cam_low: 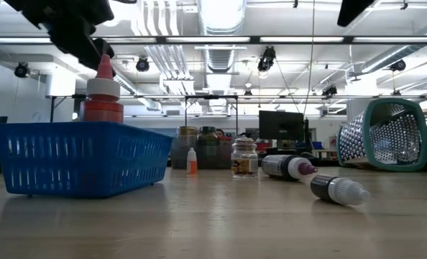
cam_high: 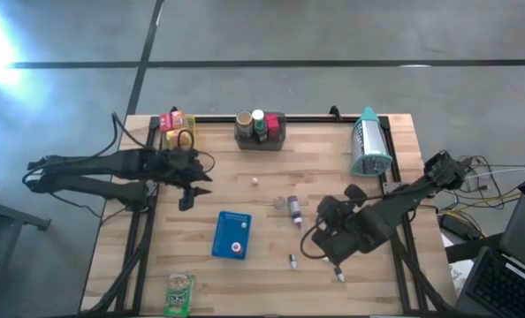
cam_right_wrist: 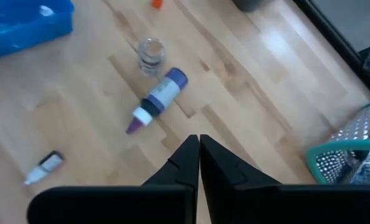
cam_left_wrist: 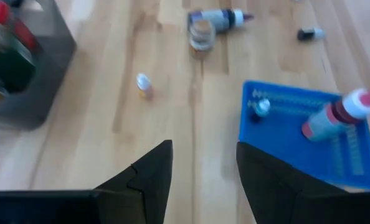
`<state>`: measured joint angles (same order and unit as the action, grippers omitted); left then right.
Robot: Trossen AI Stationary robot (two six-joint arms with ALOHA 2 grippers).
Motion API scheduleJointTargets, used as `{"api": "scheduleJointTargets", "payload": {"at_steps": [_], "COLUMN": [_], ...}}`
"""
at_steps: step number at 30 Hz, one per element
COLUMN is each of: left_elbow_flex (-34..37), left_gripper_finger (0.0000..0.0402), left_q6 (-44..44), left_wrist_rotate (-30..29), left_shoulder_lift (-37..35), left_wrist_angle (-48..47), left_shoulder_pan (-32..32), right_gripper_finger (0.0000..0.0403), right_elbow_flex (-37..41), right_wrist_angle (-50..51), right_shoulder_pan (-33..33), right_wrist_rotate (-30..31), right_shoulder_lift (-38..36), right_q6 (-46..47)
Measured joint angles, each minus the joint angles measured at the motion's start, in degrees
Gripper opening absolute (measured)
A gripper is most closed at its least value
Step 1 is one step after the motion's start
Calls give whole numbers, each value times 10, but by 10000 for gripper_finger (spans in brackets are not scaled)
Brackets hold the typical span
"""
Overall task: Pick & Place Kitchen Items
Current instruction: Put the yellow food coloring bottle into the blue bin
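I look down on a wooden table [cam_high: 271, 194] with both my arms over it. In the upper right of the high view a perforated teal-rimmed grater [cam_high: 369, 146] lies tipped on its side. At the top centre a dark bin [cam_high: 261, 134] already holds several small jars, and at the upper left stand small yellow and red packets [cam_high: 175, 125]. Just below centre sits the blue tray [cam_high: 232, 234], holding a red-capped bottle [cam_left_wrist: 334, 115] and a small pale-capped item [cam_left_wrist: 260, 107]; so, by my judgement, a few items are placed and most remain.

Still loose on the table near the centre: a purple-capped bottle [cam_right_wrist: 157, 99] on its side, a small glass jar [cam_right_wrist: 150, 55] upright just beside it, a small dropper bottle [cam_right_wrist: 45, 165] lying down, and a tiny orange-based bottle [cam_left_wrist: 144, 84]. A green packet [cam_high: 179, 293] lies at the lower left.

My left gripper [cam_high: 190, 190] hangs left of centre, jaws partly spread and empty. My right gripper [cam_right_wrist: 199, 155], at the lower right, has jaws pressed together on nothing.
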<state>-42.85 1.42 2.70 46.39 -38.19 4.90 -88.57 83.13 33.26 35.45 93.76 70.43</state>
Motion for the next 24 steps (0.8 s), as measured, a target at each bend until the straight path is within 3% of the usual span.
{"api": "scheduleJointTargets", "payload": {"at_steps": [11, 15, 24], "left_elbow_flex": [0, 0, 14], "left_gripper_finger": [165, 165, 181], "left_q6": [-28, -32, 10], "left_wrist_rotate": [-5, -8, -59], "left_shoulder_lift": [-3, 7, 111], "left_wrist_angle": [26, 51, 206], "left_shoulder_pan": [-36, -36, -26], "right_gripper_finger": [8, 8, 8], "right_elbow_flex": [51, 47, 48], "right_wrist_angle": [-1, -3, -5], "right_shoulder_pan": [0, 0, 1], "right_wrist_rotate": [104, 103, 112], "right_shoulder_lift": [0, 0, 0], "right_q6": [61, 71, 66]}}
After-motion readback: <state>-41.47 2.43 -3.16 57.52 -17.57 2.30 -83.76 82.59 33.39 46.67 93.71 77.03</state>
